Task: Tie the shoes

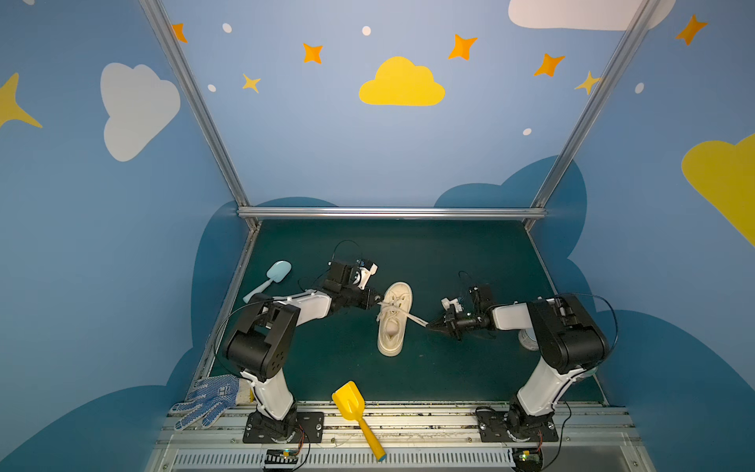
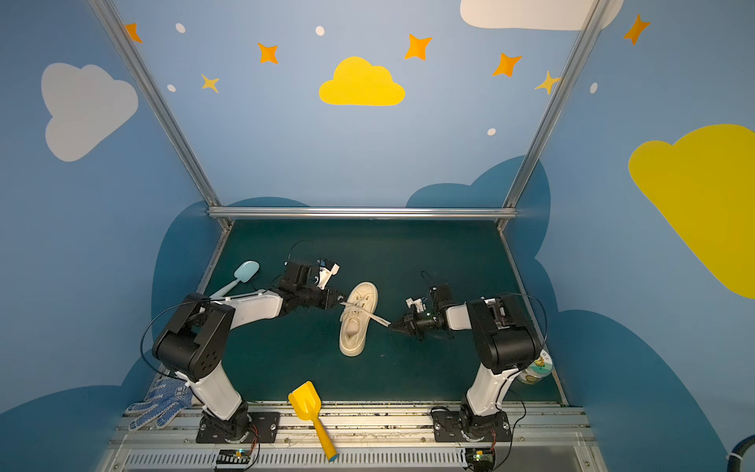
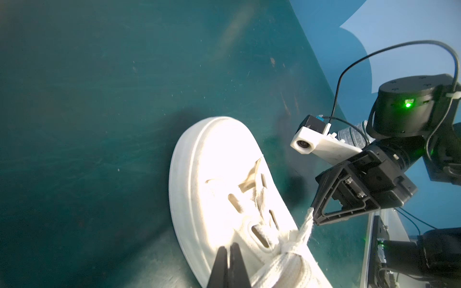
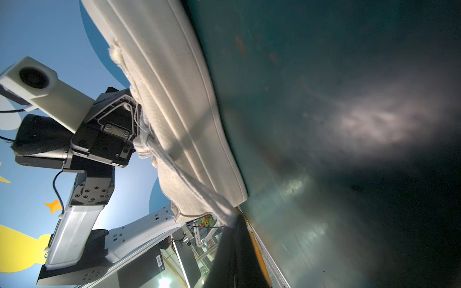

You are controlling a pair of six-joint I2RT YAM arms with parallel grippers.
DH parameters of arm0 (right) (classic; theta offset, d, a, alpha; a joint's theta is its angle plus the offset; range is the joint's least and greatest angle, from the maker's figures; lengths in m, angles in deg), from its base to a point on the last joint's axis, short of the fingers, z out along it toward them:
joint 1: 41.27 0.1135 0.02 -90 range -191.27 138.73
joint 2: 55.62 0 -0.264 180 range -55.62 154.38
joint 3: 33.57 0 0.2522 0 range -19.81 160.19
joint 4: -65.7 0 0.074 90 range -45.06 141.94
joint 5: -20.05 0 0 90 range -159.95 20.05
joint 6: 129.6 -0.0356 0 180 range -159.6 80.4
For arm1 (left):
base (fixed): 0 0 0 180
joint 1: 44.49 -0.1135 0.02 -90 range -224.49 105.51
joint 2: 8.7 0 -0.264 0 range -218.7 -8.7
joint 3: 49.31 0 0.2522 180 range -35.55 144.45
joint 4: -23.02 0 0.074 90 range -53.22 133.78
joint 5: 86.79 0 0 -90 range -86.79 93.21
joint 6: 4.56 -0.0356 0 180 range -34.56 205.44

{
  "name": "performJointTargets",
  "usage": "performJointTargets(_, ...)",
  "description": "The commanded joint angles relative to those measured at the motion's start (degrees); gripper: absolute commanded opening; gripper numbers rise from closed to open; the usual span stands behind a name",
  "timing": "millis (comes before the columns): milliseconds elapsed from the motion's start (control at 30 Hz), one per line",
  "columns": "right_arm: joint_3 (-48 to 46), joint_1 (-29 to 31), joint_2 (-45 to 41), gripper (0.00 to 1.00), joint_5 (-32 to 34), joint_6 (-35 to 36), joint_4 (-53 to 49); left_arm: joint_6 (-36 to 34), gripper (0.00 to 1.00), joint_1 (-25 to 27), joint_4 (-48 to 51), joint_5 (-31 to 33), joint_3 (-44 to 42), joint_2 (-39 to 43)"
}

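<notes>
The shoe (image 1: 393, 323) (image 2: 356, 327) is a cream low-top sneaker lying mid-mat in both top views, toe toward the back wall. My left gripper (image 1: 380, 303) (image 2: 342, 303) is at its left side by the laced part, shut, with a short lace end running into its tips. My right gripper (image 1: 428, 325) (image 2: 390, 325) is to the shoe's right, shut on the other lace (image 1: 414, 318), which is stretched taut. The laces cross in a knot (image 3: 294, 239) over the tongue. In the left wrist view the left gripper (image 3: 230, 246) hovers over the shoe (image 3: 219, 162); in the right wrist view the lace (image 4: 199, 187) enters the right gripper (image 4: 233, 222).
A pale blue toy scoop (image 1: 278, 271) lies at the mat's left edge. Over the front rail lie a yellow shovel (image 1: 349, 402) and a blue-dotted glove (image 1: 208, 398). A small printed tub (image 2: 537, 370) stands behind the right arm. Blue walls enclose the mat.
</notes>
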Motion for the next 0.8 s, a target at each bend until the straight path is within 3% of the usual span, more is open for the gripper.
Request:
performJointTargets(0, 0.0, -1.5, 1.9, 0.00, 3.0, 1.0, -4.3, 0.1, 0.03, -3.1, -0.9, 4.5, -0.7, 0.6)
performJointTargets(200, 1.5, -1.4, 1.9, 0.00, 1.2, 1.9, -5.0, -0.3, 0.03, -2.9, 0.0, 3.7, 0.0, 1.4)
performJointTargets(367, 4.5, -1.1, 2.0, 0.00, -1.9, 3.0, -6.1, -1.3, 0.16, -2.4, 0.5, 2.6, 0.8, 3.0)
performJointTargets(500, 5.8, -1.1, 0.7, 0.25, -2.3, 4.7, -8.4, -2.4, 0.51, -1.4, 3.4, 1.4, 2.4, 4.9)
performJointTargets(633, 6.1, -1.5, -1.7, 0.42, -2.3, 7.1, -12.6, -4.3, 0.67, -0.7, 7.6, 3.0, 2.9, 9.1)
performJointTargets(767, 6.6, -2.4, -3.6, 0.49, -1.5, 11.3, -19.1, -5.2, 0.73, -1.2, 12.9, 3.6, 3.3, 12.5)
